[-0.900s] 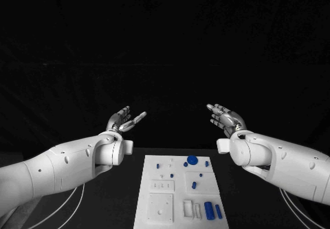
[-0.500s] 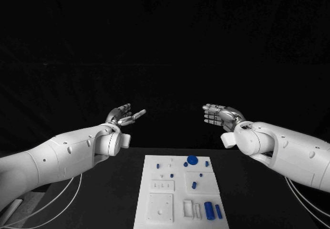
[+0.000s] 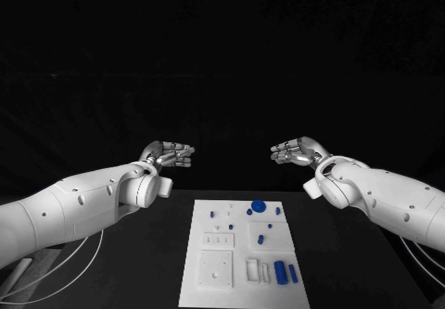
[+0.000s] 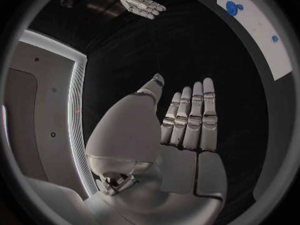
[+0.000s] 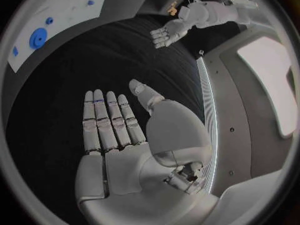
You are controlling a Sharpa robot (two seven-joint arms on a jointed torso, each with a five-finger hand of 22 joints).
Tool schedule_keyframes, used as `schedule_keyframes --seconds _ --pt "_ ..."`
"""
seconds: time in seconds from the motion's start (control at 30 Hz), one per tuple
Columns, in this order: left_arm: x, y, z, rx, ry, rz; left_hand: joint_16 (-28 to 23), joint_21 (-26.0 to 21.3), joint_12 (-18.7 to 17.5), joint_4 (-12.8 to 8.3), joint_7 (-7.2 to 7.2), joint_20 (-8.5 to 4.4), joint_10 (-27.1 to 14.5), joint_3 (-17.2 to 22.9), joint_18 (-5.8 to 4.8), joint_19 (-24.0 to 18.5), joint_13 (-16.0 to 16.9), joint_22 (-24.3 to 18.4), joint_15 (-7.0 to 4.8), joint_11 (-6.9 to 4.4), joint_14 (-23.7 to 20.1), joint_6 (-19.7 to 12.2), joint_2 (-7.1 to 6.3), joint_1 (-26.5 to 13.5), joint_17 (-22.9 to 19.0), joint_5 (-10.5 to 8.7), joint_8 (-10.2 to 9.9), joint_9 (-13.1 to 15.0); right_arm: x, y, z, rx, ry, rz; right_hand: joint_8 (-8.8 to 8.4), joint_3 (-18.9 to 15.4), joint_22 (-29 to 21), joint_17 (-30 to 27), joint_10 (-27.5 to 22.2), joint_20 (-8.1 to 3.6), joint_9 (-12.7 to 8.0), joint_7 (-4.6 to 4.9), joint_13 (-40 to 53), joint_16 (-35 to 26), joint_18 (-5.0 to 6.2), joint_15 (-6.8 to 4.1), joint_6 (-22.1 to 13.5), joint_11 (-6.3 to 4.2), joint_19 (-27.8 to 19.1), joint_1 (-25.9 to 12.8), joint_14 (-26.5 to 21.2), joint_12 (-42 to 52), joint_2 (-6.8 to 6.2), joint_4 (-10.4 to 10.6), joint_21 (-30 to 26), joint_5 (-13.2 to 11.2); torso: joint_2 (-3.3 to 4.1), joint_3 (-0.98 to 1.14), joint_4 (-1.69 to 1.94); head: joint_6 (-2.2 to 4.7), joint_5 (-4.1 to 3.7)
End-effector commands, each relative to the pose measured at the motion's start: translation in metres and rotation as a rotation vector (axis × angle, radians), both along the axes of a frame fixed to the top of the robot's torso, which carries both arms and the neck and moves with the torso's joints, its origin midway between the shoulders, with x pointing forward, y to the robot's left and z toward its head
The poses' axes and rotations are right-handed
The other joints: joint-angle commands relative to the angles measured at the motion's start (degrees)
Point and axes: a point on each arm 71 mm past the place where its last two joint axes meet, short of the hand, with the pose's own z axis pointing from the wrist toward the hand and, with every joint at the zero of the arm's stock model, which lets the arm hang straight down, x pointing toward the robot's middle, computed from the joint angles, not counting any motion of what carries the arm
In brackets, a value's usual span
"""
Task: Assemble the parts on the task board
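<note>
The task board (image 3: 243,257) is a white plate lying flat on the black table (image 3: 139,283), its long axis running from 12 to 6 o'clock in the head view, the near short edge toward the robot. It sits at about 6 o'clock in that view, centred between the two arms.

On it lie small blue parts. A round disc (image 3: 258,206) sits near the far edge at 12 o'clock of the board, with five smaller blue pieces around it and one blue peg (image 3: 260,240) near the board's middle. At the near right corner, about 5 o'clock, two blue cylinders (image 3: 287,272) lie side by side, their long axes parallel to the board's length. That makes nine blue pieces that I can count; some are too small to be sure of.

The left hand (image 3: 170,155) is raised well above and beyond the board, at about 10 o'clock from it, holding nothing. The right hand (image 3: 296,152) is raised likewise at about 2 o'clock. The wrist views show each palm flat, fingers (image 4: 190,117) straight and close together, thumb apart, nothing in either hand.
</note>
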Motion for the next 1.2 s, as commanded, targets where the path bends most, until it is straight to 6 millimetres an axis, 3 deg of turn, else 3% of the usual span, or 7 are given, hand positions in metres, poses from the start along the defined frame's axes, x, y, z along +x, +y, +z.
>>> schedule_keyframes --seconds 0.03,0.1,0.17,0.33,0.57,0.77,1.2 --pt "-0.01 -0.012 0.003 0.012 -0.009 -0.133 0.42 2.74 -1.23 -1.47 -0.27 -3.1 2.81 -0.16 -2.57 2.69 -0.13 1.37 -1.78 -0.87 4.58 1.84 0.88 -0.34 0.67 0.24 -1.06 -0.05 -0.004 0.01 0.001 -0.28 -0.147 0.095 0.86 5.21 0.48 1.16 13.72 -4.68 1.25 -2.2 0.33 0.7 -1.15 -4.43 11.99 -3.81 13.92 0.5 14.86 0.5 -2.28 -1.32 1.75 -0.28 1.32 -0.16 0.41 0.04 -0.19" --pt "-0.015 -0.014 0.003 0.009 -0.006 -0.161 0.99 4.2 -1.21 -2.09 -0.36 -4.22 3.26 -0.26 -3.28 3.53 -0.11 2.2 -2.5 -1.15 6.36 1.96 0.98 -0.45 1.13 0.24 -1.25 -0.07 -0.006 0.013 -0.002 -0.33 -0.164 0.114 0.51 5.25 0.5 1.35 14.1 -5.51 1.3 -2.33 0.3 0.59 -1.39 -5.14 12.56 -4.0 15.52 0.63 16.55 0.48 -2.55 -1.37 2.03 0.04 1.84 -0.21 0.47 0.06 -0.26" --pt "-0.021 -0.018 0.004 0.003 -0.002 -0.19 0.48 7.13 -1.21 -3.55 -0.38 -5.87 3.27 -0.46 -5.24 2.07 -0.11 4.23 -2.95 -1.27 7.37 1.9 1.46 -1.31 1.74 0.21 -1.29 -0.09 -0.009 0.017 -0.005 -0.388 -0.184 0.135 0.3 4.97 0.75 1.81 14.41 -6.66 1.3 -2.41 0.29 0.92 -1.42 -6.06 12.99 -4.19 17.95 0.89 19.22 0.48 -2.76 -1.45 2.87 0.1 2.44 -0.24 0.65 0.01 -0.47" --pt "-0.034 -0.026 0.006 -0.014 0.011 -0.249 2.36 10.32 -1.21 -4.26 -0.44 -6.36 3.32 -0.72 -4.79 2.53 -0.11 6.24 -3.72 -1.48 9.55 1.84 1.58 -1.87 3.11 0.21 -1.28 -0.09 -0.015 0.026 -0.016 -0.543 -0.228 0.171 0.19 2.36 3.13 5.45 13.89 -10.13 0.84 -2.66 0.27 6.35 -0.14 -9.31 12.84 -4.9 28.46 1.88 29.43 0.54 -3.83 -1.72 8.43 -1.07 3.94 -0.14 1.12 -0.25 -0.65" --pt "-0.045 -0.032 0.007 -0.03 0.024 -0.291 6.63 15.58 -1.2 -5.22 -0.44 -6.92 3.2 -1.17 -4.78 0.77 -0.1 9.89 -4.28 -1.56 9.47 1.63 1.73 -2.81 6.1 0.18 -1.27 -0.09 -0.022 0.035 -0.03 -0.697 -0.288 0.159 0.14 3.93 9.61 17.73 12.8 -12.59 0.24 -2.83 0.24 28.49 0.84 -10.57 12.18 -4.98 34.5 1.98 28.61 0.46 -6.05 -2.07 17.8 -1.77 6.25 -0.34 1.61 -0.23 -1.26" --pt "-0.052 -0.036 0.006 -0.04 0.038 -0.316 9.91 19.03 -1.21 -5.81 -0.41 -6.84 2.97 -1.5 -4.57 -1.39 -0.1 12.24 -4.29 -1.51 7.8 1.53 1.87 -3.57 8.02 0.19 -1.27 -0.08 -0.027 0.04 -0.043 -0.775 -0.317 0.129 0.15 9.65 15.82 23.7 12.04 -12.9 0.31 -2.95 0.24 38.04 0.45 -10.25 11.83 -4.9 33.95 0.75 27.06 0.41 -8.82 -1.1 24.37 -3.42 7.87 -0.46 2.1 0.12 -1.25" --pt "-0.057 -0.04 0.005 -0.049 0.049 -0.337 10.86 19.88 -1.19 -5.89 -0.34 -6.7 2.76 -1.96 -4.49 -1.99 -0.09 12.56 -4.21 -1.44 7.26 1.3 1.94 -4.09 8.19 0.18 -1.28 -0.08 -0.028 0.051 -0.061 -0.86 -0.357 0.055 0.11 11.81 20.74 25.08 8.52 -11.99 0.28 -2.92 0.3 42.79 1.71 -9.51 10.38 -3.86 32.88 2.4 25.97 0.46 -12.67 -0.33 27.63 -9.95 10.28 -0.6 3.43 0.55 -2.04"
